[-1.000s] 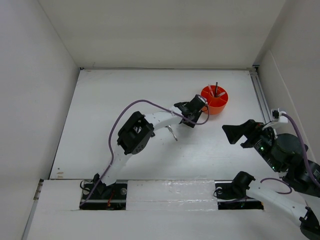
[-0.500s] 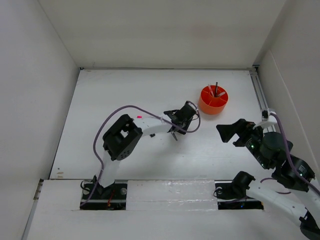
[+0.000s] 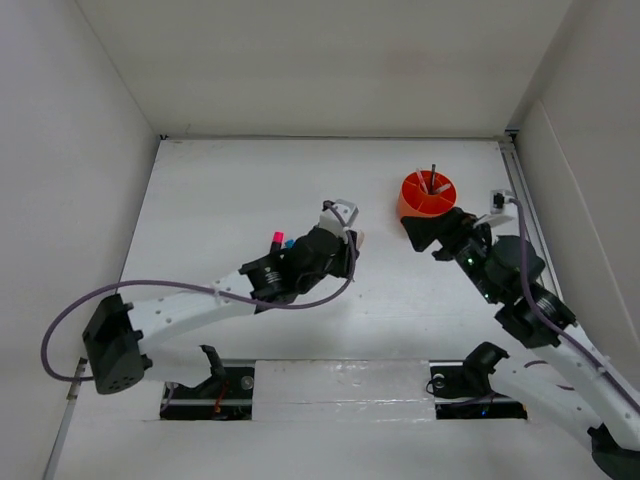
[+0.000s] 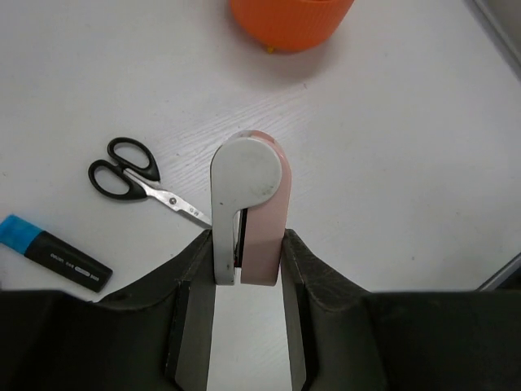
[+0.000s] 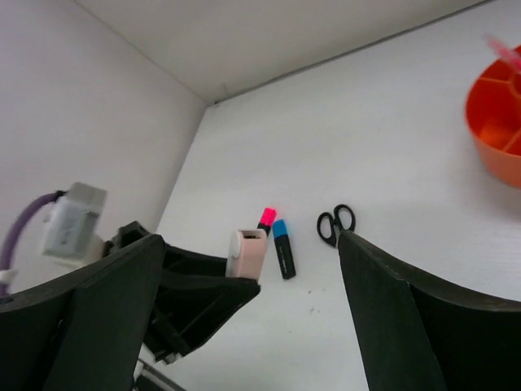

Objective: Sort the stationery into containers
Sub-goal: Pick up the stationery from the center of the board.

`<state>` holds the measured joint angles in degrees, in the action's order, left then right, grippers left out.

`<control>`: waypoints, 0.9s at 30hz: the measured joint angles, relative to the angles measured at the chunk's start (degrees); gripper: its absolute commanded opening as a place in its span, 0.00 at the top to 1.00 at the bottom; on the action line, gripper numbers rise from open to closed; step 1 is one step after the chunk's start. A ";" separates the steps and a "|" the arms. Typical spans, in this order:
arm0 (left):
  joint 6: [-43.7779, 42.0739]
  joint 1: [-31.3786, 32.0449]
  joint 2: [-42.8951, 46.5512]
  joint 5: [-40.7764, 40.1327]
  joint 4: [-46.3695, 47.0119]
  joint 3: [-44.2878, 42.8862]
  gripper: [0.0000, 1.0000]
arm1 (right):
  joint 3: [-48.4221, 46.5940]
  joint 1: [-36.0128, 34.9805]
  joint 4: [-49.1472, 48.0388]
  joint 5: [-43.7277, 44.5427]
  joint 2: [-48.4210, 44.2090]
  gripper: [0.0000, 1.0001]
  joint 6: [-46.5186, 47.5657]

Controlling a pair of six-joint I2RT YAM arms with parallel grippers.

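Note:
My left gripper is shut on a flat pink-and-grey stationery piece with a rounded end, held above the table; the piece also shows in the right wrist view. Black-handled scissors lie below it on the table. A blue-capped highlighter and a pink-capped one lie side by side. The orange organiser holds a few pens. My right gripper is open and empty, just near of the organiser.
White walls close the table on the left, back and right. A metal rail runs along the right edge. The left arm's purple cable loops over the near-left table. The right gripper's dark fingers fill the lower wrist view.
My left gripper has drawn back from beside the organiser toward the table's middle, its arm folding to the left. My right gripper has moved forward and left to just near the organiser.

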<state>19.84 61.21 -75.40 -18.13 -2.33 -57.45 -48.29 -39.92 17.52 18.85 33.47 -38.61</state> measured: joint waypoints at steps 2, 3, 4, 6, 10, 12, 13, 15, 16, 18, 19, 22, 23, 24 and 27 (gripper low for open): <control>-0.04 0.68 4.74 -0.35 2.54 3.93 1.00 | 1.62 1.75 -5.07 -5.27 3.34 0.12 -0.48; -0.20 1.16 7.23 -0.37 3.52 6.10 1.00 | 2.32 2.25 -7.06 -7.56 4.94 0.12 -0.76; -0.31 1.60 9.49 -0.28 4.31 7.91 1.00 | 2.73 2.47 -8.61 -9.62 6.67 0.17 -1.25; -0.90 2.21 13.49 0.09 6.38 11.21 1.00 | 2.84 2.54 -10.78 -12.61 9.79 0.18 -1.75; -2.08 2.49 18.40 0.35 8.33 13.99 1.00 | 2.82 1.68 -14.88 -17.62 14.64 0.18 -2.32; -2.64 2.56 19.02 0.42 9.46 14.01 1.00 | 2.82 0.17 -16.33 -19.02 15.98 0.18 -2.36; -2.82 2.58 18.97 0.48 10.25 14.01 1.00 | 2.82 -0.79 -17.03 -19.47 16.46 0.18 -2.36; -3.26 2.58 18.56 0.81 10.58 13.99 1.00 | 2.84 -2.71 -18.08 -19.78 17.05 0.18 -2.36; -3.43 2.58 18.16 1.07 10.71 13.99 1.00 | 2.91 -3.50 -18.58 -19.93 17.27 0.18 -2.36; -3.93 2.58 17.29 1.60 10.80 13.99 1.00 | 3.41 -4.55 -19.93 -20.22 17.62 0.18 -2.38; -4.13 2.60 16.87 1.86 10.84 13.99 1.00 | 3.89 -4.96 -20.70 -20.26 17.79 0.18 -2.40; -4.72 2.60 16.13 2.62 11.08 13.99 1.00 | 5.42 -5.35 -21.84 -20.17 18.34 0.21 -2.71; -4.83 2.60 16.09 2.71 11.10 13.99 1.00 | 5.79 -5.44 -21.92 -20.15 18.62 0.21 -2.82; -4.96 2.60 16.09 2.82 11.21 13.99 1.00 | 6.01 -5.51 -21.97 -20.11 18.88 0.21 -2.95; -5.42 2.60 16.09 2.97 11.87 13.97 1.00 | 6.19 -5.53 -22.14 -19.89 19.93 0.23 -3.28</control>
<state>14.41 63.81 -59.31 -15.16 9.54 -43.48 -42.11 -45.45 -4.62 -1.04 53.41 -41.89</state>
